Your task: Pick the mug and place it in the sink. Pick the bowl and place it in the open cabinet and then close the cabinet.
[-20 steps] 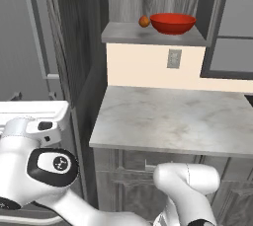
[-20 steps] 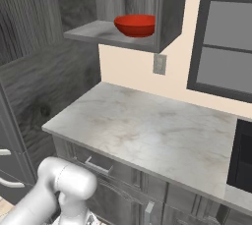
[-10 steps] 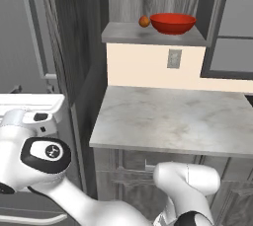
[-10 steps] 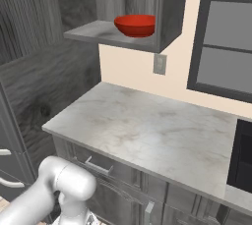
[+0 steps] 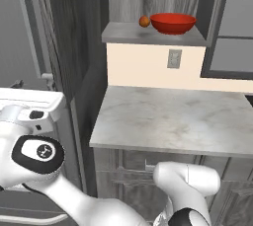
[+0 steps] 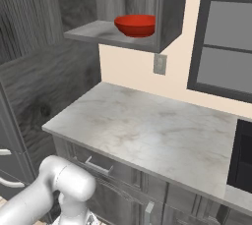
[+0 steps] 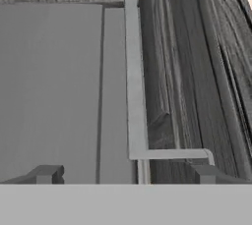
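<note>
The red bowl (image 5: 173, 22) sat on the floor of the open upper cabinet (image 5: 148, 35), with a small orange ball (image 5: 144, 20) just beside it on its left. From the right-hand camera the bowl (image 6: 135, 25) rested well inside, near the cabinet's side wall (image 6: 170, 13). Below lay the pale marble counter (image 5: 173, 119), and at its far right edge a dark strip showed that may have been the sink (image 6: 242, 155); I could not see into it, nor could I see the mug.

With the bowl shelved, I judged the job had come down to its last step, shutting the cabinet. The gripper (image 7: 128, 176) stood spread wide and empty, its two dark fingertips (image 7: 47, 174) rising on either side of a pale bar handle (image 7: 134, 71) on the cabinet's wood-grain door, with a grey panel behind. The next move, as I saw it, called for getting against the wood-grain door and swinging it closed.
</note>
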Motion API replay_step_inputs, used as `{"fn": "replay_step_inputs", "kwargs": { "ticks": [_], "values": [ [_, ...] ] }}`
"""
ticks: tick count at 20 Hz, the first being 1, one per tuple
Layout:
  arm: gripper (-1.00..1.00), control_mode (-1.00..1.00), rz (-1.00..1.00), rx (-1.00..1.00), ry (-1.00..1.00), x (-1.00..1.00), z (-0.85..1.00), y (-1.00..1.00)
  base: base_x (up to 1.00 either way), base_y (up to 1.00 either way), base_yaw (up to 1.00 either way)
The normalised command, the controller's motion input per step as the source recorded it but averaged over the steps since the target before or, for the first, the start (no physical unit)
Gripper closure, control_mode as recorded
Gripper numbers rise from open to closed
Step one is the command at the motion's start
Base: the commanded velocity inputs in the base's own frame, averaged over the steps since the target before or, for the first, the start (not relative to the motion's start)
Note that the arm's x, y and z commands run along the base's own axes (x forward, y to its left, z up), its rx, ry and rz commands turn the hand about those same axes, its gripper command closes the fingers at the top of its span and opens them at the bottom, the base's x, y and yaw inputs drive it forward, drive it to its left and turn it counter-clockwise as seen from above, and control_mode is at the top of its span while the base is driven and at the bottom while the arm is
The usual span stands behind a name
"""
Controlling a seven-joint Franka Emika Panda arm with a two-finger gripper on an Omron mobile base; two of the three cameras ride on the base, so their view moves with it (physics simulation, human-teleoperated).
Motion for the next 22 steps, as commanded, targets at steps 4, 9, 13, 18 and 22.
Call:
{"fn": "replay_step_inputs", "kwargs": {
  "ticks": [4, 9, 13, 18, 22],
  "values": [
    [-1.00, -1.00, -0.15, 0.07, -0.01, 0.00, 0.42, -0.84, 0.00, 0.00, 0.00],
    [-1.00, -1.00, -0.17, 0.08, -0.03, 0.00, 0.43, -0.90, 0.00, 0.00, 0.00],
    [-1.00, -1.00, -0.16, 0.12, -0.07, -0.09, 0.31, -0.98, 0.00, 0.00, 0.00],
    [-1.00, -1.00, -0.13, 0.14, -0.01, -0.12, 0.16, -1.00, 0.00, 0.00, 0.00],
    [-1.00, -1.00, -0.02, 0.06, 0.03, 0.13, 0.00, -0.83, 0.00, 0.00, 0.00]
  ]
}}
